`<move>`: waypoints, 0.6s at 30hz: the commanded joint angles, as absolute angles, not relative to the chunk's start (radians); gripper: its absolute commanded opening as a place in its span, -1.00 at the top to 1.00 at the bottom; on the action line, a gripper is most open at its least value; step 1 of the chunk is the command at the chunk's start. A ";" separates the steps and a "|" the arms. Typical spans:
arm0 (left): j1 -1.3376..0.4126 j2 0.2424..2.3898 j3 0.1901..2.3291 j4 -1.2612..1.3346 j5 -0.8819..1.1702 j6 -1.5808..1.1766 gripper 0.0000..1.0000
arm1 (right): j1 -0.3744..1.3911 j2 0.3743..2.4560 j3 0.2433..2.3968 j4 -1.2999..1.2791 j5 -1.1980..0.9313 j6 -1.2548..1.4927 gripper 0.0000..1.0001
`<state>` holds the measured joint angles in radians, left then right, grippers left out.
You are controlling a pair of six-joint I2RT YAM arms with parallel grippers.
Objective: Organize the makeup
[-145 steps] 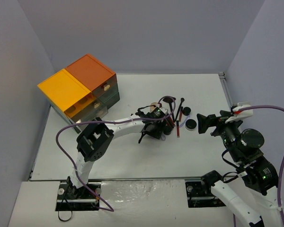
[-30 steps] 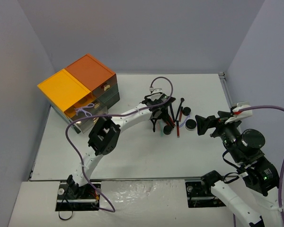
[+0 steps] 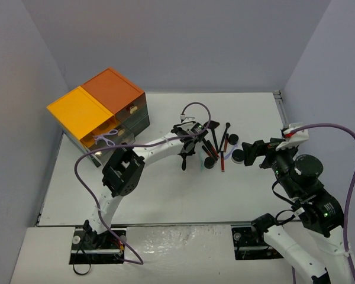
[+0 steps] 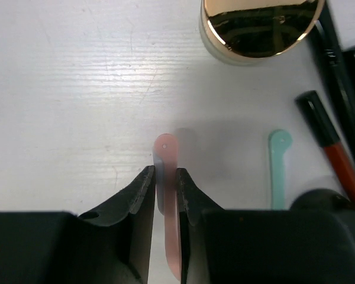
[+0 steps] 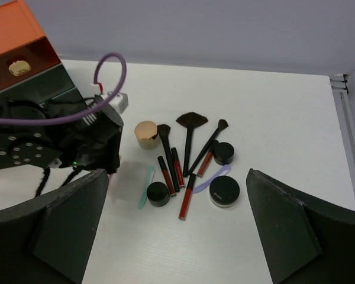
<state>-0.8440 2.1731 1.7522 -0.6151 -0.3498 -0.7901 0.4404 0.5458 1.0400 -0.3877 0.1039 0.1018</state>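
My left gripper (image 4: 164, 171) is shut on a thin pink spatula (image 4: 166, 148), held just above the white table, left of the makeup pile. Beside it lie a gold-lidded jar (image 4: 257, 26), a mint spatula (image 4: 278, 168) and a red-and-black pencil (image 4: 331, 148). The right wrist view shows the pile: gold jar (image 5: 147, 134), fan brush (image 5: 191, 127), round black compacts (image 5: 158, 193) (image 5: 225, 190), red pencils (image 5: 186, 198), and a lavender spatula (image 5: 213, 177). My right gripper (image 5: 177, 231) hangs open, above and right of the pile, with nothing in it.
A dark green drawer cabinet (image 3: 100, 109) with orange and yellow tops stands at the table's back left. The left arm (image 3: 154, 151) stretches across the table's middle towards the pile. Grey walls close in the table on three sides.
The left gripper has closed on the pink spatula and shifted a little left, away from the pile. The right gripper has edged slightly towards the pile, still open.
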 commanded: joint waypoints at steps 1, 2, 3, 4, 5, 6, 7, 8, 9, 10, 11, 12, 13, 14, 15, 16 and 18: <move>-0.839 1.938 1.834 -0.675 -0.365 -0.659 1.00 | 0.448 0.639 1.052 -0.316 0.127 0.104 -1.00; -0.839 1.918 1.853 -0.711 -0.365 -0.626 1.00 | 0.448 0.655 1.055 -0.307 0.122 0.106 -1.00; -0.839 1.901 1.880 -0.752 -0.370 -0.595 1.00 | 0.448 0.668 1.057 -0.297 0.121 0.110 -1.00; -0.839 1.879 1.915 -0.794 -0.380 -0.567 1.00 | 0.448 0.678 1.059 -0.286 0.125 0.114 -1.00; -0.839 1.860 1.949 -0.837 -0.390 -0.553 1.00 | 0.448 0.689 1.059 -0.279 0.129 0.116 -1.00; -0.839 1.840 1.981 -0.878 -0.401 -0.537 1.00 | 0.448 0.699 1.060 -0.273 0.134 0.118 -1.00; -0.838 1.822 2.004 -0.908 -0.415 -0.511 1.00 | 0.448 0.706 1.063 -0.270 0.137 0.118 -1.00; -0.836 1.803 2.023 -0.944 -0.428 -0.493 1.00 | 0.448 0.714 1.065 -0.268 0.136 0.118 -1.00; -0.832 1.787 2.039 -0.975 -0.438 -0.481 1.00 | 0.448 0.719 1.066 -0.267 0.133 0.118 -1.00; -0.828 1.781 2.058 -0.988 -0.444 -0.465 1.00 | 0.448 0.719 1.067 -0.266 0.132 0.118 -1.00; -0.819 1.758 2.082 -1.036 -0.453 -0.441 1.00 | 0.448 0.719 1.067 -0.262 0.130 0.118 -1.00; -0.809 1.736 2.104 -1.082 -0.462 -0.418 1.00 | 0.448 0.719 1.066 -0.258 0.129 0.118 -1.00; -0.800 1.720 2.105 -1.104 -0.470 -0.416 1.00 | 0.448 0.718 1.065 -0.258 0.130 0.118 -1.00; -0.777 1.700 2.103 -1.125 -0.479 -0.394 1.00 | 0.448 0.714 1.063 -0.256 0.129 0.116 -1.00; -0.752 1.675 2.095 -1.146 -0.486 -0.374 1.00 | 0.448 0.711 1.061 -0.254 0.127 0.115 -1.00; -0.719 1.642 2.070 -1.163 -0.486 -0.363 1.00 | 0.448 0.707 1.060 -0.253 0.126 0.115 -1.00; -0.665 1.570 2.018 -1.163 -0.462 -0.350 1.00 | 0.448 0.696 1.051 -0.250 0.116 0.115 -1.00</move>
<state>-0.7679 1.6919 2.0642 -1.0462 -0.4309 -0.4387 0.4404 0.7091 1.0397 -0.3475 0.1127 0.1078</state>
